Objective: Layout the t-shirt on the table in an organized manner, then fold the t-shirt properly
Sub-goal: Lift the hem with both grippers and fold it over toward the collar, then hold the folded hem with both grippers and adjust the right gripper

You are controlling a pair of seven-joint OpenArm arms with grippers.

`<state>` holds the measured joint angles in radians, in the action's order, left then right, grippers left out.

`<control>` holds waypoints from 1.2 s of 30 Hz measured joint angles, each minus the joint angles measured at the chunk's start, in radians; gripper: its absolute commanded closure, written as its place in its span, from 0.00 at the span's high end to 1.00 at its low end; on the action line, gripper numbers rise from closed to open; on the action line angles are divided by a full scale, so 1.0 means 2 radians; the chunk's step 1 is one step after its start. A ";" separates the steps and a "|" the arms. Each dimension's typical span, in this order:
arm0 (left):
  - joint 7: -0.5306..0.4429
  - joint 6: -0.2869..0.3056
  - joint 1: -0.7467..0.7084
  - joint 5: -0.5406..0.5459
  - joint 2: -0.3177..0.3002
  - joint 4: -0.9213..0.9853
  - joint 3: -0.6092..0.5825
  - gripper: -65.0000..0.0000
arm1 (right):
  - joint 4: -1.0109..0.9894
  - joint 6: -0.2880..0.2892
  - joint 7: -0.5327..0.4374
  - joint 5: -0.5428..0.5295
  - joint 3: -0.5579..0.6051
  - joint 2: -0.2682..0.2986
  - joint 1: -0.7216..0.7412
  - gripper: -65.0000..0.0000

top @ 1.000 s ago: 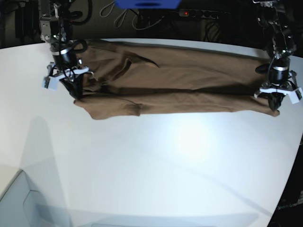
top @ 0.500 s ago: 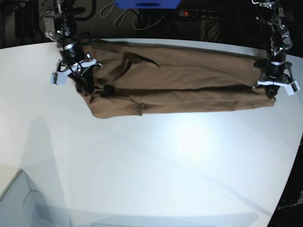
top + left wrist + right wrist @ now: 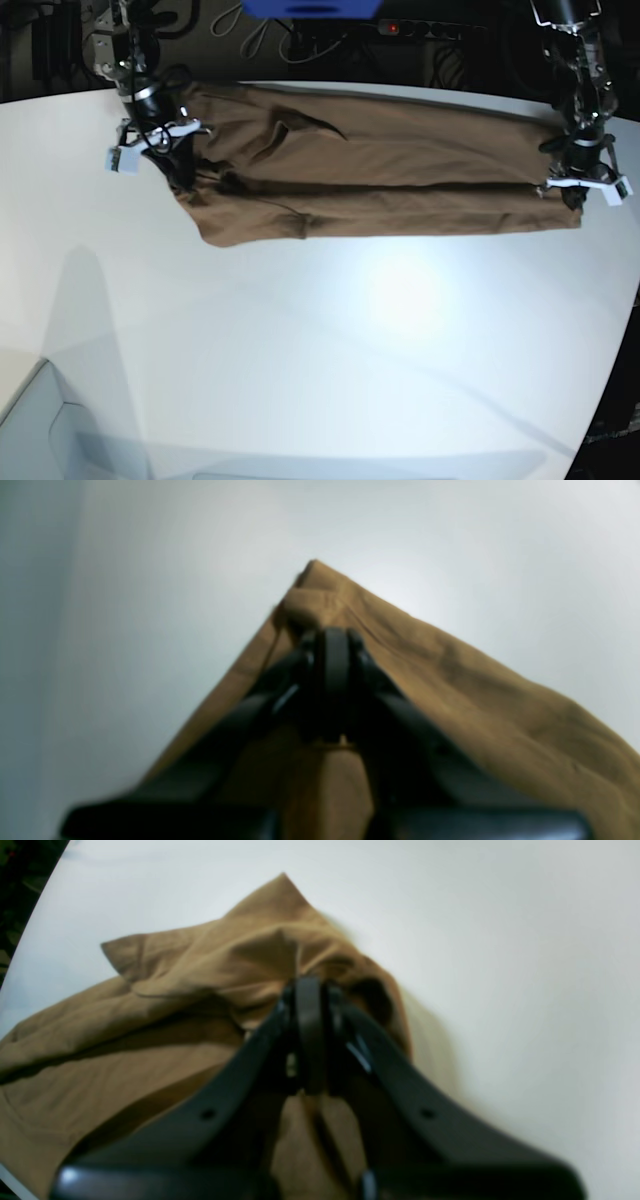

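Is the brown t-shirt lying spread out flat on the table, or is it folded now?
Folded. The t-shirt lies as a long narrow band on the table, with a lengthwise crease where one layer overlaps another. Each end is pinched.

You are looking at a robotics lab or test bench, not a home. A large white table (image 3: 330, 340) with a curved edge fills most of the base view, lit by a bright overhead glare. Behind its far edge the background is dark and cluttered: a power strip (image 3: 430, 30) with a red indicator light, loose pale cables (image 3: 265, 35), and part of a blue object (image 3: 310, 8) at the top. Two black robot arms stand mounted at the far corners.
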<state>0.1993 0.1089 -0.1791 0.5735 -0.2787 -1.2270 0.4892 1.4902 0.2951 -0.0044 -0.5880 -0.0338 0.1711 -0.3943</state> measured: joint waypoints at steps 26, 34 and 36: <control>0.003 0.000 0.003 0.000 -0.007 0.004 -0.003 0.01 | 0.085 0.000 -0.015 -0.001 -0.048 -0.012 -0.053 0.46; 0.002 0.000 0.003 0.000 -0.007 0.004 -0.003 0.30 | 0.061 0.002 0.206 0.002 -0.049 -0.004 0.115 0.52; 0.002 0.000 0.004 0.000 -0.007 0.004 -0.003 0.36 | 0.051 0.002 0.228 0.002 -0.049 -0.004 0.132 0.52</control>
<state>0.2039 0.1093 -0.1715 0.5739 -0.2935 -1.2194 0.4828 1.5929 0.3000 0.4522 -0.5842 -0.1318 0.1631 -0.1303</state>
